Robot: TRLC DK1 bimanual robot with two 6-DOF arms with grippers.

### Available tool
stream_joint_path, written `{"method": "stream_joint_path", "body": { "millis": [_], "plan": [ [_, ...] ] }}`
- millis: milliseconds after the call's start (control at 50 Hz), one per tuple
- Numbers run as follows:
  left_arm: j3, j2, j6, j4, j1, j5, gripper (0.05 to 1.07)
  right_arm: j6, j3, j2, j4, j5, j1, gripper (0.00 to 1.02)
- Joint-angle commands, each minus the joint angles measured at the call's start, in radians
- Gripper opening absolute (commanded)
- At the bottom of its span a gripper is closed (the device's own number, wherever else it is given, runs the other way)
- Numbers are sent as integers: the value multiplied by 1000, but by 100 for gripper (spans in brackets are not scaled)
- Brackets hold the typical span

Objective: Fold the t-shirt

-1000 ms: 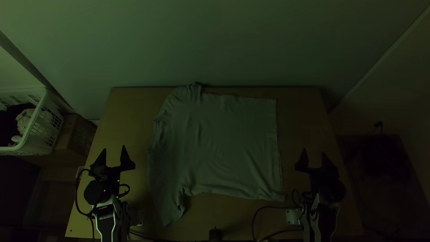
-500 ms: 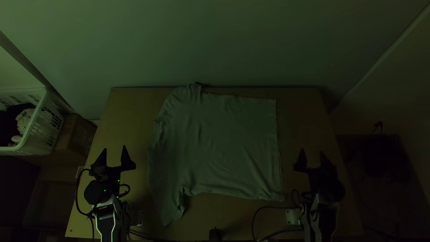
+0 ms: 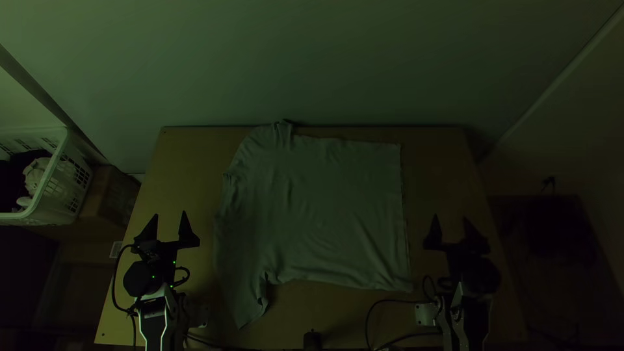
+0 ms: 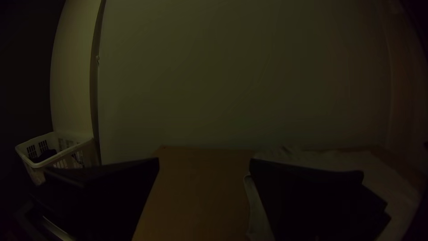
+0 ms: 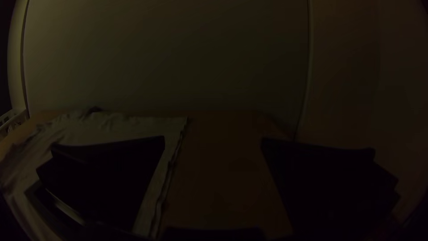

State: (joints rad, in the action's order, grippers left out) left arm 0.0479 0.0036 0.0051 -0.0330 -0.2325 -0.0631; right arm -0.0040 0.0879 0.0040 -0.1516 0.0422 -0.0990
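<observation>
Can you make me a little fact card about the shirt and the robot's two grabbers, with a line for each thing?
Shirt: t-shirt, spread out with some wrinkles, not folded up
Where: on the wooden table, between the two grippers
One sleeve: sleeve points toward the table's near edge
Left gripper: left gripper, fingers open, holding nothing
Right gripper: right gripper, fingers open, holding nothing
Nearby: white basket with things in it, off the table's left side

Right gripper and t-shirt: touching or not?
Apart. The top view shows a strip of table between the t-shirt and the open right gripper, whose nearer finger stops short of the cloth's edge.
</observation>
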Motion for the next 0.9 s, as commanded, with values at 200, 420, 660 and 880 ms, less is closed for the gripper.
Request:
{"method": "stream_joint_path", "body": {
  "millis": [200,420,660,880],
  "plan": [
    [84,102,53,-39,18,-17,102,-102,182,119,34,-2,64,99],
    [339,394,29,-27,15,-7,102,-142,316,268,69,-2,68,99],
    [638,630,22,-2,50,-6,102,-140,541,495,60,-2,68,99],
    [888,829,29,59,114,-6,102,-134,688,674,58,-2,79,99]
  ]
}}
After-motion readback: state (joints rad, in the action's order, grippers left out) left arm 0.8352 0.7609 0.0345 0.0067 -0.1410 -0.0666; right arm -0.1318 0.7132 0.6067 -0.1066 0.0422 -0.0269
